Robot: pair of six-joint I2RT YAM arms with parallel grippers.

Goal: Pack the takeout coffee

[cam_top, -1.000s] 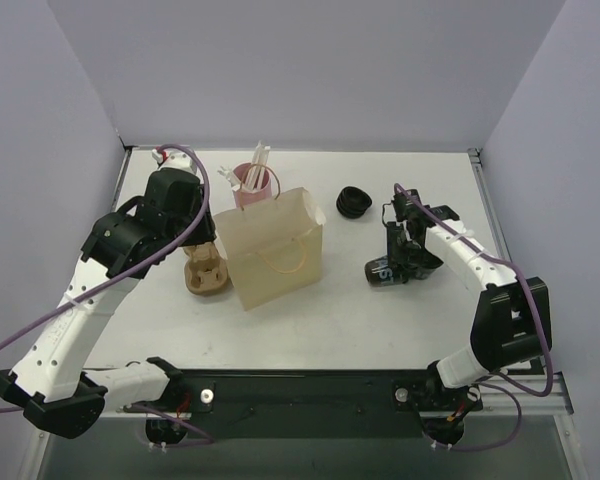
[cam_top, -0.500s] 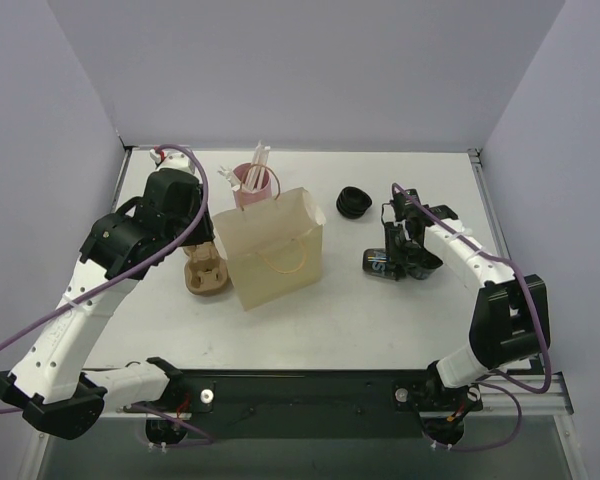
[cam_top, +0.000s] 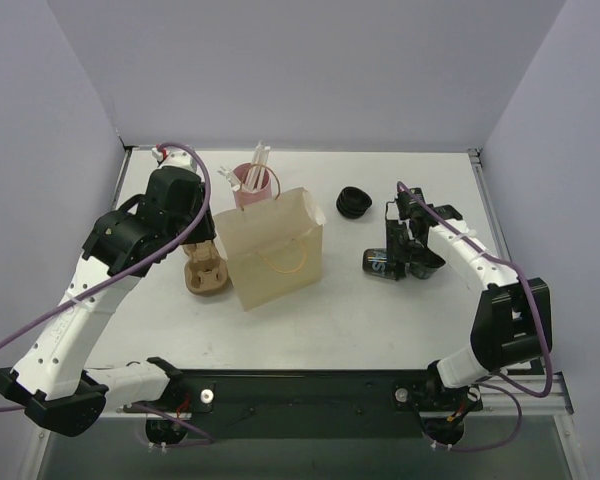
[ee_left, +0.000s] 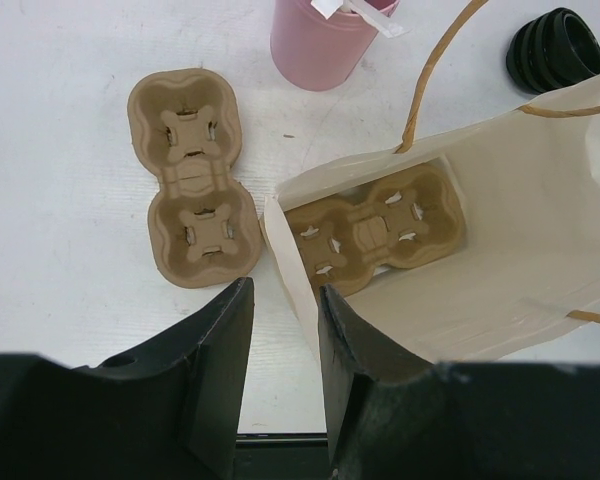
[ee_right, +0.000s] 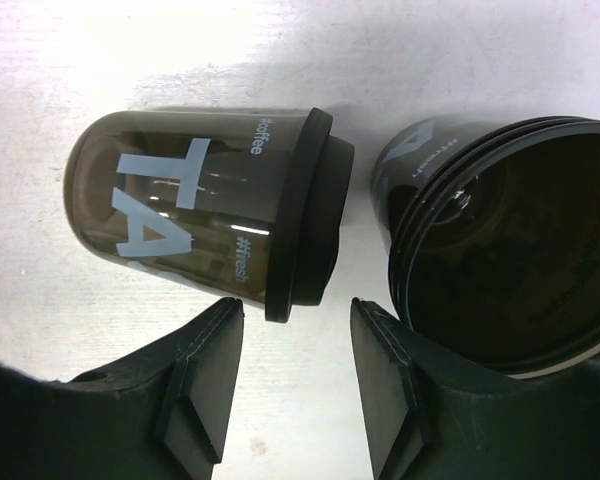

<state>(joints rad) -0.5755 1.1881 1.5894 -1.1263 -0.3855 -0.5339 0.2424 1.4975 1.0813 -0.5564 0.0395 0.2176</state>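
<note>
A dark lidded coffee cup (ee_right: 200,225) with white lettering lies on its side on the table, lid toward my right gripper (ee_right: 295,400). That gripper is open and empty, its fingers just short of the lid. A dark stack of open cups (ee_right: 505,250) stands right beside it. In the top view the lying cup (cam_top: 377,264) is right of the paper bag (cam_top: 275,250). The bag stands open with a cardboard cup carrier (ee_left: 375,232) inside. My left gripper (ee_left: 285,370) is open above the bag's near left rim.
A second cardboard carrier (ee_left: 192,175) lies on the table left of the bag. A pink cup (cam_top: 252,185) with straws stands behind the bag. Black lids (cam_top: 354,202) are stacked at the back, between the bag and the right arm.
The dark lidded cup still lies on its side, in about the same spot. The right gripper has pulled back a little. The left arm has not moved.
</note>
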